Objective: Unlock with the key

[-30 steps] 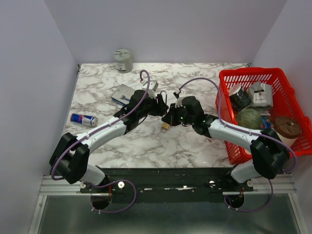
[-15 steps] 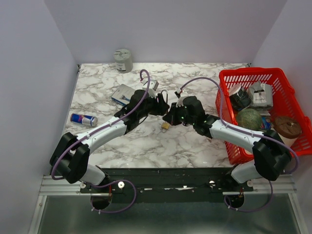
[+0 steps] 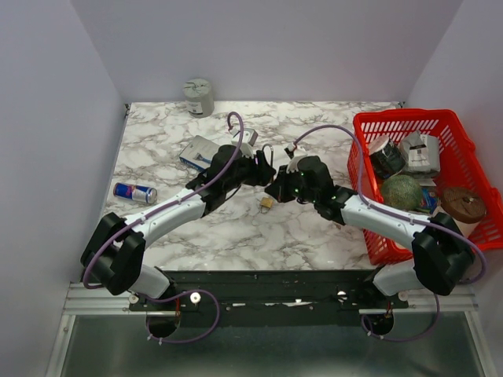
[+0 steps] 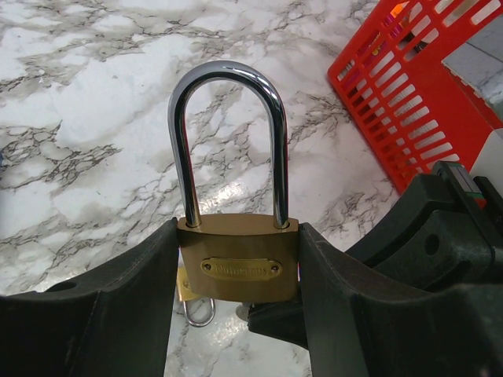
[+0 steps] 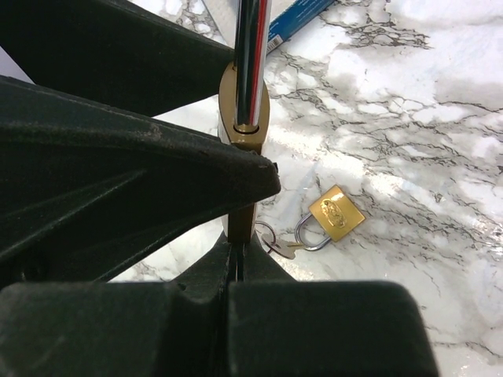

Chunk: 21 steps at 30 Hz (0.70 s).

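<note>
Left tool (image 4: 237,263) is clenched on the brass body of the large padlock (image 4: 238,271), and we see its steel shackle pointing to the top of the left wrist frame. Both are raised over the table (image 3: 314,232) near the middle of the overhead frame. Right tool (image 5: 236,255) is pressed fully closed, its tips just under the padlock's lower edge; what, if anything, they pinch is hidden from us. We find a small padlock (image 5: 338,214) lying flat on the marble, centre right of the right wrist frame. We note a red basket (image 3: 409,119) at the overhead frame's right edge.
</note>
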Tool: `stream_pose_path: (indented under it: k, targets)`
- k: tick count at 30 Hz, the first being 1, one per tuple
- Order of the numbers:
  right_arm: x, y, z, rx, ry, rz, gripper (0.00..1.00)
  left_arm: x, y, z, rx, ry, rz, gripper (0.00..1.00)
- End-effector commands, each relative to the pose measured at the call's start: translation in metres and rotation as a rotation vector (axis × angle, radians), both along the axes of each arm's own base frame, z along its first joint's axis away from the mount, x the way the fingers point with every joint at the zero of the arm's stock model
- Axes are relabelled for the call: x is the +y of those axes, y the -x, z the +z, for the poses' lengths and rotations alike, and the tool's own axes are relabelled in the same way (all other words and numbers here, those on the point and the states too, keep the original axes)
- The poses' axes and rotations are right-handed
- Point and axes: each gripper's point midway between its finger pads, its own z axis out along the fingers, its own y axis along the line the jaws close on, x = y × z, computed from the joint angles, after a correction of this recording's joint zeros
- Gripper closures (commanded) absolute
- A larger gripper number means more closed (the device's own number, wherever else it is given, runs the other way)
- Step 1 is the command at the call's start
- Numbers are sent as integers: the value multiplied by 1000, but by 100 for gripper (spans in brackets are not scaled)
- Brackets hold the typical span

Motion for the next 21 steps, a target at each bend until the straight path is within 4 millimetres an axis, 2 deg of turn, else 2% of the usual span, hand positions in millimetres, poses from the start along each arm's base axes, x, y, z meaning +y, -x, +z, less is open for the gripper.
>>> stream_pose_path:
  k: [1, 11, 21]
  targets:
    - [-6, -38, 84, -271, -158, -111, 99, -22, 42, -24, 114, -25, -151, 100]
    - [-18, -42, 98, -303, -204, -143, 99, -28, 52, -25, 124, -20, -171, 100]
    - [-28, -47, 99, -299, -231, -159, 99, -30, 59, -19, 107, -11, -170, 100]
